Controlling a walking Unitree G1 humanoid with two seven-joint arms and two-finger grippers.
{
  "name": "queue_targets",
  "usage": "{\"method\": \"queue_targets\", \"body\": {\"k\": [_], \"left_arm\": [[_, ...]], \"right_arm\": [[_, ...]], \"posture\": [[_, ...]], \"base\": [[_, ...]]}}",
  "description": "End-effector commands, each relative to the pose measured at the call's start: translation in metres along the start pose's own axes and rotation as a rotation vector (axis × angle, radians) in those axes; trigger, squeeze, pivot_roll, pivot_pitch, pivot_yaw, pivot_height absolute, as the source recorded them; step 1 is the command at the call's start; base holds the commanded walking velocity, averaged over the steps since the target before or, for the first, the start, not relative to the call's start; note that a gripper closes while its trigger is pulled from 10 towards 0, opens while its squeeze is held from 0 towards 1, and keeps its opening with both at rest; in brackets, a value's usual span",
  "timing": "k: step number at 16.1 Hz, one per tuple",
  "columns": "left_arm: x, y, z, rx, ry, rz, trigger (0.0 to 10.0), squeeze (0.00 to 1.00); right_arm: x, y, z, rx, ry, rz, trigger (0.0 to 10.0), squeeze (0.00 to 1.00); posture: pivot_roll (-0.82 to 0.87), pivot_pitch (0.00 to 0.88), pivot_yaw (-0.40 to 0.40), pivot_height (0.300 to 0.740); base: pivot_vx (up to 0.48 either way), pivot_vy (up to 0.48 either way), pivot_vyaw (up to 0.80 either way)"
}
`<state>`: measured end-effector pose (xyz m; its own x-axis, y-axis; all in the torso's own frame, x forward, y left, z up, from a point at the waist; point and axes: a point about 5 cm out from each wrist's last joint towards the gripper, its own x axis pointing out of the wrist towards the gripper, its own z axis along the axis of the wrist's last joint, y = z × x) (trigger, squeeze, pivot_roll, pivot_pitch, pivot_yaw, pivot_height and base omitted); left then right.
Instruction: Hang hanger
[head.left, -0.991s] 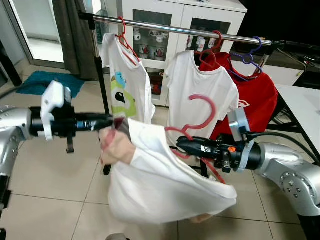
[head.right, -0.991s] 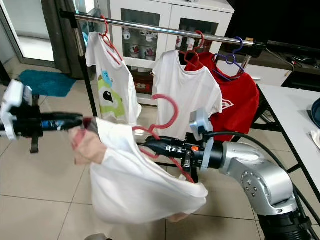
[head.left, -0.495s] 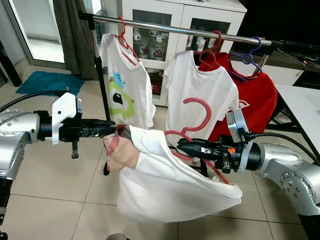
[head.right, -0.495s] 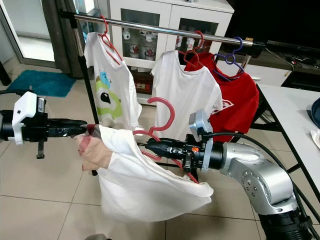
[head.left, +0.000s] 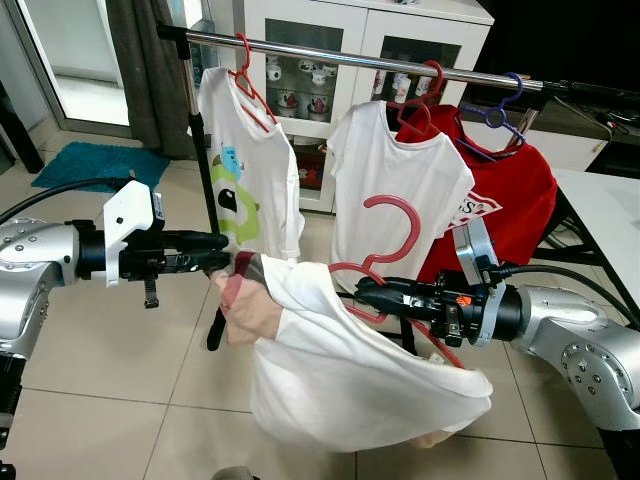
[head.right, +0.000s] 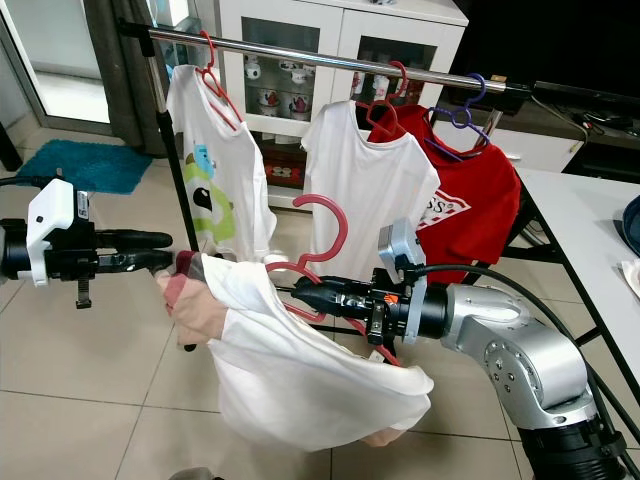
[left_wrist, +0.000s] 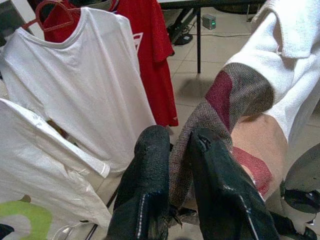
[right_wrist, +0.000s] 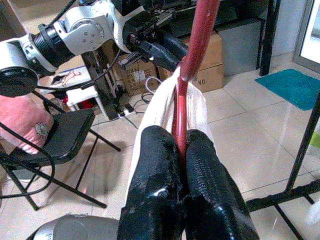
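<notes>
My right gripper (right_wrist: 181, 165) was pinched tight on the red hanger (head.left: 385, 262), whose hook stood upright in the air below the clothes rail (head.left: 400, 65), in front of the plain white T-shirt (head.left: 400, 190) hanging near the rail's middle. A white garment (head.left: 350, 380) was draped over the hanger and sagged beneath it. My left gripper (left_wrist: 172, 165) was open at that garment's patterned cuff (left_wrist: 225, 107). Along the rail I saw a printed white T-shirt (head.left: 250, 170) toward its left end and a red T-shirt (head.left: 505, 195) toward its right end.
</notes>
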<state>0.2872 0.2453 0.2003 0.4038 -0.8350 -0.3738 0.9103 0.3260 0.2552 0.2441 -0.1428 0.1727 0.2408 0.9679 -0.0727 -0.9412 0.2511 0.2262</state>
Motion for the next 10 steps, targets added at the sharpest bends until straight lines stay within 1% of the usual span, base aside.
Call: {"method": "queue_targets", "body": {"k": [1,2,8,9,10], "left_arm": [[0.0,0.001,0.005,0.025,0.019,-0.012,1.8,0.0],[0.0,0.0,0.004,0.023,0.025,-0.019,0.0,0.0],[0.001,-0.001,0.002,0.014,0.032,-0.035,0.0,0.0],[-0.003,0.003,0.006,0.001,-0.011,-0.006,0.0,0.0],[-0.011,0.011,0.013,-0.019,-0.082,0.058,0.0,0.0]], "right_arm": [[-0.001,0.0,0.007,-0.029,-0.009,0.01,10.0,0.0],[-0.001,0.0,0.007,-0.029,-0.01,0.009,10.0,0.0],[-0.002,0.0,0.008,-0.029,-0.016,0.008,10.0,0.0],[-0.002,0.0,0.007,-0.028,-0.015,0.004,10.0,0.0],[-0.003,-0.001,0.006,-0.024,-0.005,-0.005,10.0,0.0]], "posture": [[0.01,0.0,-0.059,0.74],[0.01,0.0,-0.057,0.74],[0.01,0.0,-0.057,0.74],[0.01,0.0,-0.055,0.74],[0.01,0.0,-0.055,0.74]], "base": [[0.0,0.0,0.0],[0.0,0.0,0.0],[0.0,0.0,0.0],[0.0,0.0,0.0],[0.0,0.0,0.0]]}}
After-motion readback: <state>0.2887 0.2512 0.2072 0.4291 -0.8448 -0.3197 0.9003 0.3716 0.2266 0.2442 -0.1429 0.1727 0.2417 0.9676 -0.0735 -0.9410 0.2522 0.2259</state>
